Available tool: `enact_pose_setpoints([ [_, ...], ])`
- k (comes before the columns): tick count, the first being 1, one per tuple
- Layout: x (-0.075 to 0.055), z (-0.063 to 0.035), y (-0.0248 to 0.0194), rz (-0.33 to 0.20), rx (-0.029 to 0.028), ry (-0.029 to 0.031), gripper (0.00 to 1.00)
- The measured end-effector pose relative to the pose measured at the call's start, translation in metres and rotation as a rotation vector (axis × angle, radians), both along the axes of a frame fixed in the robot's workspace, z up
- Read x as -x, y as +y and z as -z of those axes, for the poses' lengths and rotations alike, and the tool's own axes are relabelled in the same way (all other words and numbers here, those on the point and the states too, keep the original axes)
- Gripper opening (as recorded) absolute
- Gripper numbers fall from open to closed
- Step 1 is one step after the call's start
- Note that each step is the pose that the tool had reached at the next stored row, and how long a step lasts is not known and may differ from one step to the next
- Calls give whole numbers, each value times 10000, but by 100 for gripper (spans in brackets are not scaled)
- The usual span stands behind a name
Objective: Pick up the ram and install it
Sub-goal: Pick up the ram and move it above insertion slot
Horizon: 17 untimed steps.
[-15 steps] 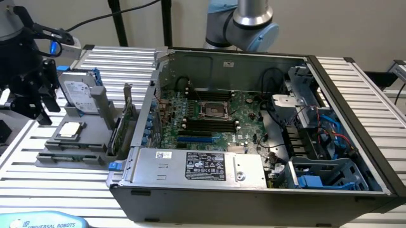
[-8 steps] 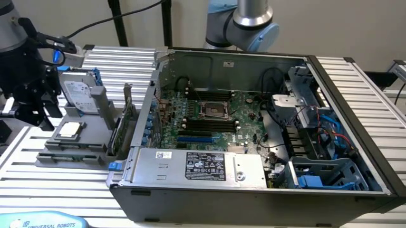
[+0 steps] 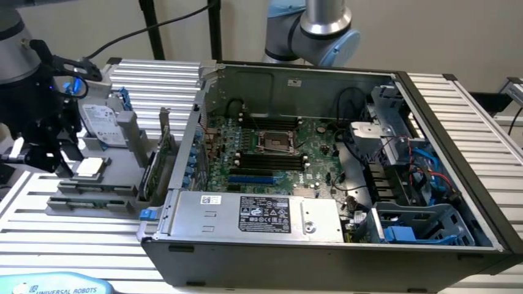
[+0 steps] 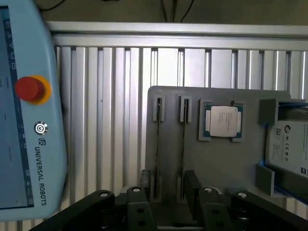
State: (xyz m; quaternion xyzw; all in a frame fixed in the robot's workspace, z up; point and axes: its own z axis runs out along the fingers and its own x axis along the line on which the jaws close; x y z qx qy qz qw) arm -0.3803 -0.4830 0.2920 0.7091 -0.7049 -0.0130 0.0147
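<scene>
Pick-up stage: the gripper (image 4: 168,180) hangs open and empty over the tray (image 4: 216,163), where the ram (image 4: 183,144) stands on edge in a slot. Grabbing it, I'd say, calls for jaws squared across that thin board.

"UNIVERSAL ROBOTS" is the one legible text
The light-blue teach pendant (image 4: 29,159) carries "UNIVERSAL ROBOTS" beside a small UR mark, below its red button (image 4: 30,89); the exterior view shows the same words on the pendant (image 3: 57,286) at the lower left. The black label (image 3: 264,215) on the power supply (image 3: 196,208) and the hard drive's label (image 4: 287,147) bear print too small to read
</scene>
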Motion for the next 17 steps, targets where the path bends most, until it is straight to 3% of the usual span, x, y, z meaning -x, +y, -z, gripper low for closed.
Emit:
enact_pose_setpoints([
  [17, -4, 309, -21, -38, 1, 2, 42],
])
